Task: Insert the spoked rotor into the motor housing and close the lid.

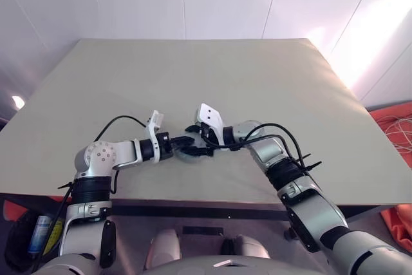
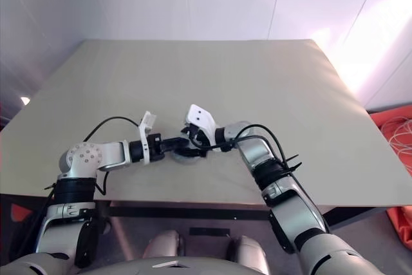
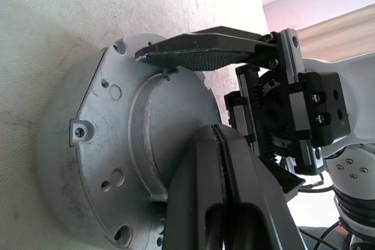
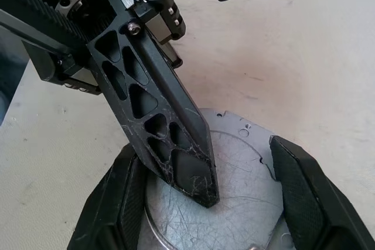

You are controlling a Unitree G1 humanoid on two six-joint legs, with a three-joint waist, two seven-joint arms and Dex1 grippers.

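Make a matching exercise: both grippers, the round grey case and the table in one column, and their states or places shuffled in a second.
1. left gripper of two black fingers
2. right gripper of two black fingers
3. round grey metal motor housing
4. flat beige table

A. lies flat between the two grippers
B. fingers spread to either side of the housing
C. bears the housing
D. fingers shut, tip on the housing's top face

Pairs: 1-D, 2-B, 3-A, 4-C

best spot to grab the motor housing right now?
Take the motor housing by its thick round side wall, from above, one finger on each side. It lies flat on the table, so the side wall offers opposing faces; the shut left gripper rests on its top.
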